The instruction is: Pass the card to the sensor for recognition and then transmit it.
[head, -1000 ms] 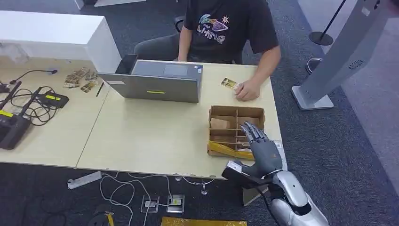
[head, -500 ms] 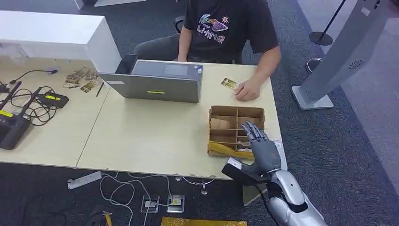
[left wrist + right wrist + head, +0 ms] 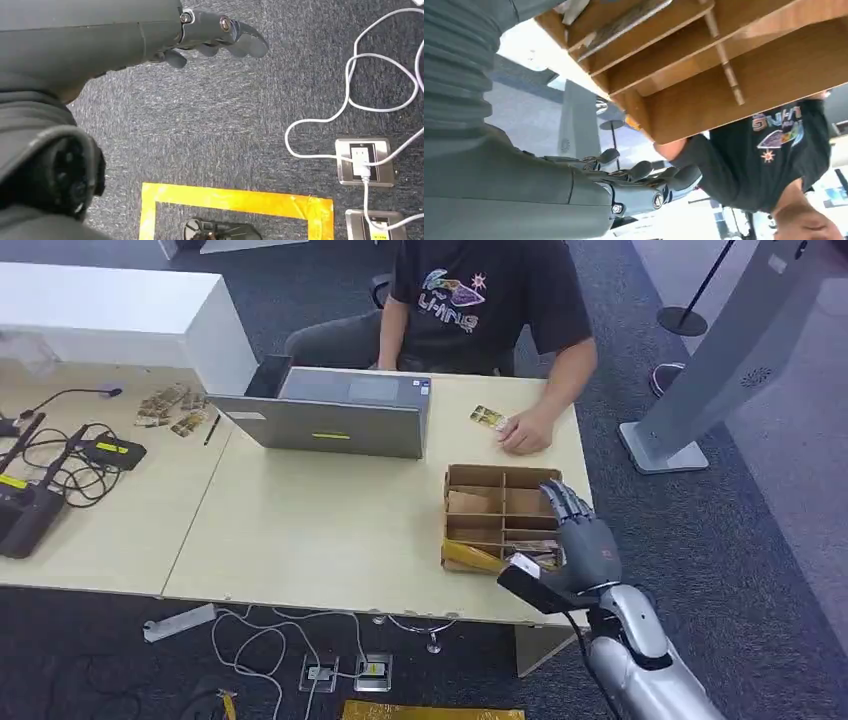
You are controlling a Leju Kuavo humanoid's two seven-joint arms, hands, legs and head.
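A cardboard box (image 3: 502, 480) with divided compartments stands near the table's right edge. Cards (image 3: 535, 549) lie in its near right compartment. My right hand (image 3: 585, 540) hovers at the box's near right corner, fingers stretched out and apart, holding nothing. The right wrist view has the same fingers (image 3: 644, 172) beside the box's dividers (image 3: 724, 75), apart from them. Another yellow card (image 3: 487, 417) lies on the table by a seated person's hand (image 3: 524, 432). My left hand (image 3: 220, 35) hangs over the carpet with loosely bent fingers and nothing in it.
A grey laptop (image 3: 335, 412) sits behind the box, with a black device (image 3: 268, 377) at its left. Cables and black devices (image 3: 40, 480) crowd the table's left end. A grey kiosk stand (image 3: 720, 360) rises at the right. Floor sockets and cords (image 3: 362, 160) lie below.
My right hand has moved rightward and forward, from the box's front edge to its near right corner. The person and the cards have not moved.
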